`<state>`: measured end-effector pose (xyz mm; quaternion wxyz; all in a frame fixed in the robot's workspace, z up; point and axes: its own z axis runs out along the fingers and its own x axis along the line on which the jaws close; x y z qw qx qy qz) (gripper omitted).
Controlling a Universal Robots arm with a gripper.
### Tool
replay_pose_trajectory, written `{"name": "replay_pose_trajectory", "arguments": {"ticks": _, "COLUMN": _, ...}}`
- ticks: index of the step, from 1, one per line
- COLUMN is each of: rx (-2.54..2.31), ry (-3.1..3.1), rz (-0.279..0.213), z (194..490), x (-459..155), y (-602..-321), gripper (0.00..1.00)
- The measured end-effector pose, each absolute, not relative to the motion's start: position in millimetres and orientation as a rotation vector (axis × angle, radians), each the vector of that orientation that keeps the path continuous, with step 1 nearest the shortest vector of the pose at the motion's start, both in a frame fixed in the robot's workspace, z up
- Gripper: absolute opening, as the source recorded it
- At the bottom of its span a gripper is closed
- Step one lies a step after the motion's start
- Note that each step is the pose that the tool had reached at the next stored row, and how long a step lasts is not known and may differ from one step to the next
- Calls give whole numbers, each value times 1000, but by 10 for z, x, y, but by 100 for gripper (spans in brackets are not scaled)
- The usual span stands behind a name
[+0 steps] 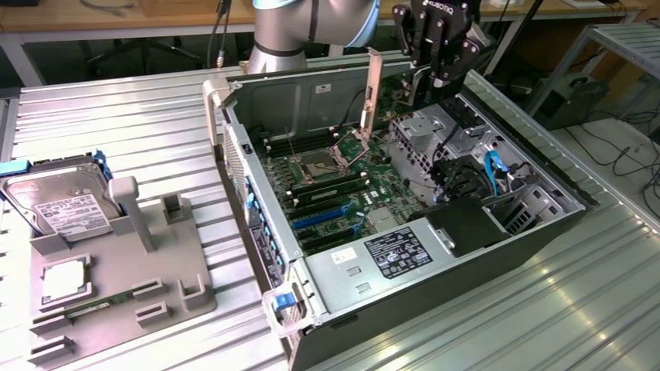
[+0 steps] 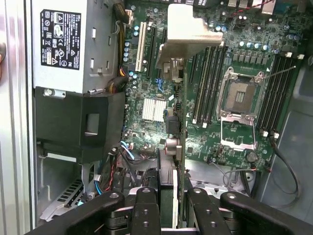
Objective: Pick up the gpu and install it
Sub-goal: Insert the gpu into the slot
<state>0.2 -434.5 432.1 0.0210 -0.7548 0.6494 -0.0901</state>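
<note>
Here, fingers (image 2: 168, 205) pinching the gpu (image 2: 178, 98) edge-on above the motherboard (image 2: 230, 58), fan face hidden

We see a ribbed metal table (image 1: 134, 131) bearing the open computer case (image 1: 413, 309) and (at the exterior view's left) a grey fixture tray (image 1: 113, 294).

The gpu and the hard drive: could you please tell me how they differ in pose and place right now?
The gpu hangs edge-on in the gripper above the open computer case; the hard drive leans in a grey holder on the exterior view's left. The gpu is clamped between the fingers; nothing grips the hard drive. Neither is installed yet.
</note>
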Motion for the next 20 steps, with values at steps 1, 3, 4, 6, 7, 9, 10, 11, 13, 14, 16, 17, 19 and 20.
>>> {"name": "replay_pose_trajectory", "arguments": {"ticks": 1, "rx": -2340, "ry": 2013, "rz": -279, "z": 4319, "x": 2, "y": -4345, "gripper": 28}}
{"name": "replay_pose_trajectory", "arguments": {"ticks": 3, "rx": -2341, "ry": 2013, "rz": -279, "z": 4316, "x": 2, "y": -4345, "gripper": 28}}
{"name": "replay_pose_trajectory", "arguments": {"ticks": 4, "rx": -2341, "ry": 2013, "rz": -279, "z": 4314, "x": 2, "y": -4345, "gripper": 28}}
{"name": "replay_pose_trajectory", "arguments": {"ticks": 6, "rx": -2341, "ry": 2012, "rz": -279, "z": 4312, "x": 2, "y": -4345, "gripper": 28}}
{"name": "replay_pose_trajectory", "arguments": {"ticks": 7, "rx": -2342, "ry": 2012, "rz": -279, "z": 4310, "x": 2, "y": -4345, "gripper": 28}}
{"name": "replay_pose_trajectory", "arguments": {"ticks": 9, "rx": -2347, "ry": 2005, "rz": -279, "z": 4306, "x": 3, "y": -4344, "gripper": 28}}
{"name": "replay_pose_trajectory", "arguments": {"ticks": 10, "rx": -2350, "ry": 2002, "rz": -278, "z": 4305, "x": 3, "y": -4343, "gripper": 28}}
{"name": "replay_pose_trajectory", "arguments": {"ticks": 11, "rx": -2352, "ry": 1998, "rz": -278, "z": 4303, "x": 3, "y": -4343, "gripper": 28}}
{"name": "replay_pose_trajectory", "arguments": {"ticks": 13, "rx": -2353, "ry": 1996, "rz": -278, "z": 4297, "x": 2, "y": -4343, "gripper": 28}}
{"name": "replay_pose_trajectory", "arguments": {"ticks": 14, "rx": -2353, "ry": 1996, "rz": -278, "z": 4293, "x": 2, "y": -4343, "gripper": 28}}
{"name": "replay_pose_trajectory", "arguments": {"ticks": 16, "rx": -2354, "ry": 1996, "rz": -278, "z": 4283, "x": 2, "y": -4343, "gripper": 28}}
{"name": "replay_pose_trajectory", "arguments": {"ticks": 17, "rx": -2353, "ry": 1997, "rz": -278, "z": 4279, "x": 2, "y": -4343, "gripper": 28}}
{"name": "replay_pose_trajectory", "arguments": {"ticks": 19, "rx": -2339, "ry": 2015, "rz": -279, "z": 4267, "x": 2, "y": -4343, "gripper": 28}}
{"name": "replay_pose_trajectory", "arguments": {"ticks": 20, "rx": -2327, "ry": 2030, "rz": -279, "z": 4260, "x": 1, "y": -4344, "gripper": 28}}
